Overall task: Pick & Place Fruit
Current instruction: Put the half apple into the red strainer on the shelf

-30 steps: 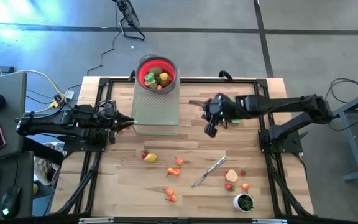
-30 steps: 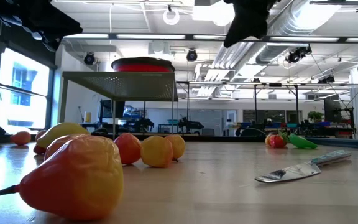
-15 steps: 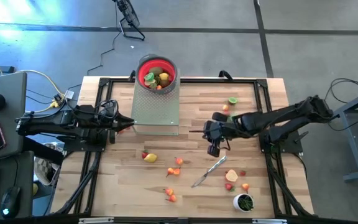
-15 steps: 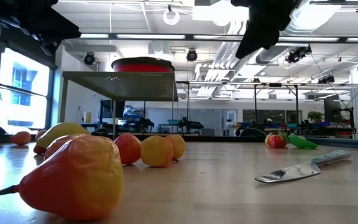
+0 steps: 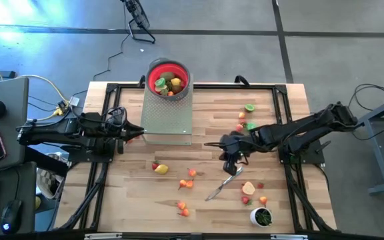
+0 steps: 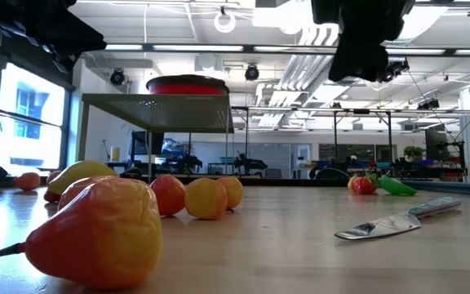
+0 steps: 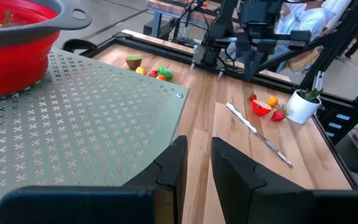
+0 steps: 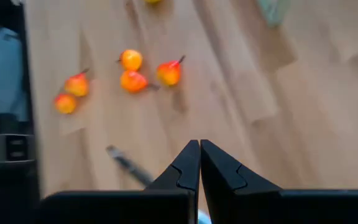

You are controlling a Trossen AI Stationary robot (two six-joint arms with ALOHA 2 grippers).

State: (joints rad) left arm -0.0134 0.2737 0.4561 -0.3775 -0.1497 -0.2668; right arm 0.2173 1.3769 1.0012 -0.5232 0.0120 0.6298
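A red bowl (image 5: 169,79) with several fruit pieces stands on a grey perforated platform (image 5: 167,115) at the table's far side. Loose fruit lies on the wood: a yellow and red pair (image 5: 160,168), orange pieces (image 5: 191,173), more by the knife (image 5: 248,189) and a green and red group (image 5: 247,115) at the far right. My right gripper (image 8: 199,144) is shut and empty. It hangs above the table (image 5: 231,159) near the knife's far end, with orange fruit (image 8: 134,79) ahead of it. My left gripper (image 7: 194,168) waits at the platform's left edge (image 5: 135,131), a little open, holding nothing.
A silver knife (image 5: 222,185) lies slanted just near of my right gripper. A small white cup (image 5: 261,216) with green contents stands at the near right corner. Black frame rails (image 5: 105,173) run along the table's sides. Bare wood lies between the platform and the loose fruit.
My right gripper has swung from beside the platform's right side toward the table's near edge and come down lower, turning as it went. It now hangs over the knife's far end. The fruit group at the far right, covered by it before, now shows.
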